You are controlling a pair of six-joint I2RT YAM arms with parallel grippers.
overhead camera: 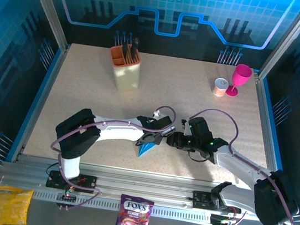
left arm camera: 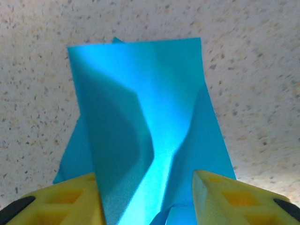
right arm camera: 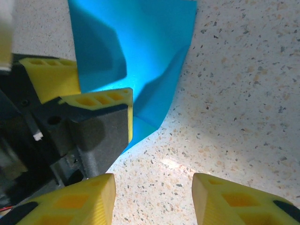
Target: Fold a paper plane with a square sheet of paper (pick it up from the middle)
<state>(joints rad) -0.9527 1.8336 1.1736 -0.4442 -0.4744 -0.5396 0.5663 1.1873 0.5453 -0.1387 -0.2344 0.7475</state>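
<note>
Take the utensil holder (overhead camera: pixel 127 70) as your reference. The sheet of paper (overhead camera: pixel 145 149) sits well apart from it, toward the near edge of the desk (overhead camera: pixel 85 98) and a little to the robot's right of the holder, between the two arms.

Left end effector (left arm camera: pixel 145 187): its yellow fingers (left arm camera: pixel 65 199) stand part-spread, one on each side of the folded paper, which fills the gap between them. You cannot tell from these views whether the pads bear on the paper or merely flank it. Read this placement as a brace: straddling the fold line would keep the layers from springing apart or sliding on the smooth desk.

Right end effector (right arm camera: pixel 152 187): spread, with only bare desk between its fingers. It hovers just beside the left one, farther to the robot's right of the holder. Read it as standing by, near enough to press or lift a flap without a long reach.

Condition of the paper:
- Bright cyan, plain, no longer a flat square
- Layers overlap, and a raised ridge runs along the middle with flaps bowing up on either side
- The bends are soft and rounded, not pressed sharp
- A lower layer shows past the edges of the upper one
- In the top view, the end farthest from the holder tapers to a point

Treat the fold as unfinished: the dart shape is not yet formed
</note>
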